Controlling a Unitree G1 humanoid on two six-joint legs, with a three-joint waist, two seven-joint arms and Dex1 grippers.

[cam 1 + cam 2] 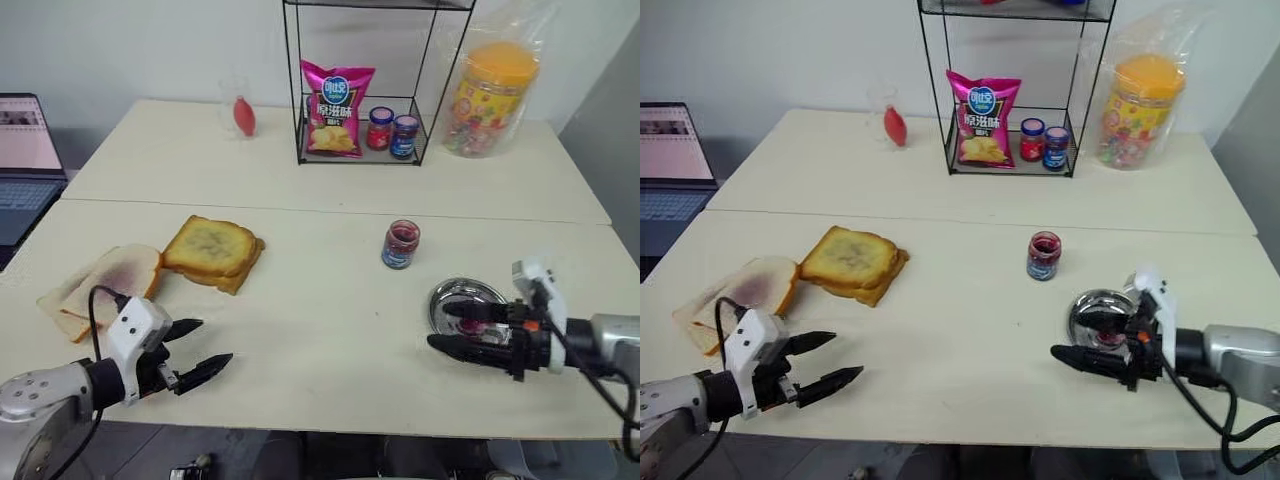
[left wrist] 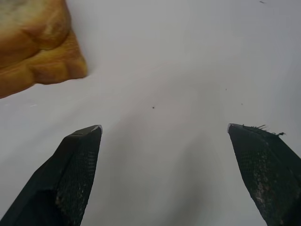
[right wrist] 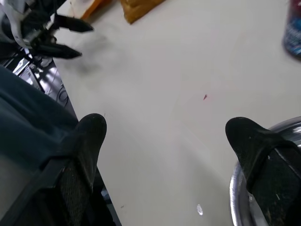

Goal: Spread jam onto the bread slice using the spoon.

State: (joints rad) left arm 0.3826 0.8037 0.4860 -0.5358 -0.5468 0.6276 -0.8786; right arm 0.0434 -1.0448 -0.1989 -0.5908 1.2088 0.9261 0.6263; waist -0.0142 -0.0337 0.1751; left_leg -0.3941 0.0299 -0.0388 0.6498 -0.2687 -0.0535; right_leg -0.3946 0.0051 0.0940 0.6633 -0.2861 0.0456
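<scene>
Purple-stained bread slice (image 1: 112,277) lay at left, jam (image 1: 401,244) mid-frame, both empty grippers (image 1: 196,352) (image 1: 452,326) spread wide, apparently awaiting work.

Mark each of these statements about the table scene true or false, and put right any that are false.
1. The small clear glass jam jar with a blue label stands on the table without a lid. True.
2. The left gripper holds a spoon. False: its black fingers are open and empty.
3. The golden-brown toasted slice lies beside the thin white bread slice with a purple-red blotch. True.
4. The pink crisp bag lies flat on the table. False: it stands upright inside the black wire rack.
5. The right gripper is open beside the round shiny metal dish. True.
</scene>
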